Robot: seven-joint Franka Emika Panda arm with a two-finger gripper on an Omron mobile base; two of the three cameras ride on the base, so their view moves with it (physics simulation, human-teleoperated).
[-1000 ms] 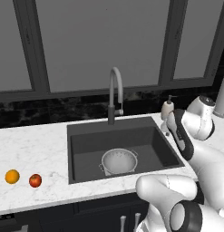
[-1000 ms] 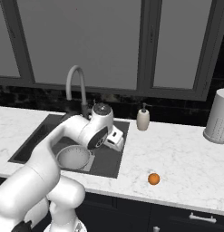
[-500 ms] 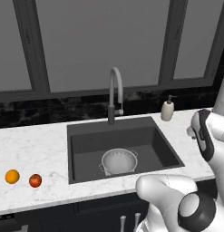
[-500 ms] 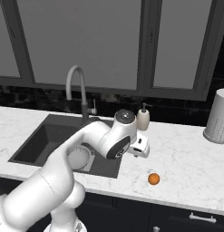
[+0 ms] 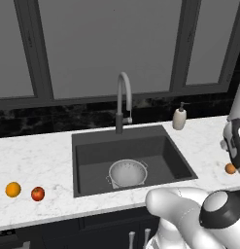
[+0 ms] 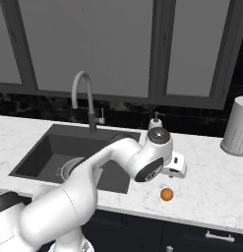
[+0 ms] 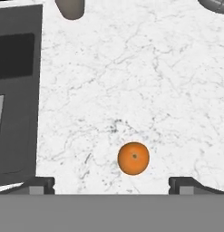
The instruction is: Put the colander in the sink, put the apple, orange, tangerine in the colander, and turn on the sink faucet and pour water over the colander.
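**Ana:** Swinging right, the arm leaves the sink behind; a moment back its hand hung over the basin, and now the gripper sits out over the marble counter on the right.

**Ben:** Holding anything?

**Ana:** Nothing. The fingertips stand spread as wide as they go, with bare counter between them.

**Ben:** What is it after?

**Ana:** I judge the tangerine. It lies on the counter just ahead of the fingers, a little to one side of the midline between them.

**Ben:** So how to take it well?

**Ana:** Centre the hand over the fruit first, so it lies midway between the pads, then come straight down. A round fruit rolls if one finger touches before the other. Close across its widest part and lift clear of the counter before swinging back.

**Ben:** And where does it go?

**Ana:** Into the colander, which already sits on the floor of the sink, below the faucet. Lower it in; don't drop it from a height.

**Ben:** The other fruit?

**Ana:** The apple and the orange lie side by side on the counter left of the sink. Farther back, a soap bottle stands by the wall.
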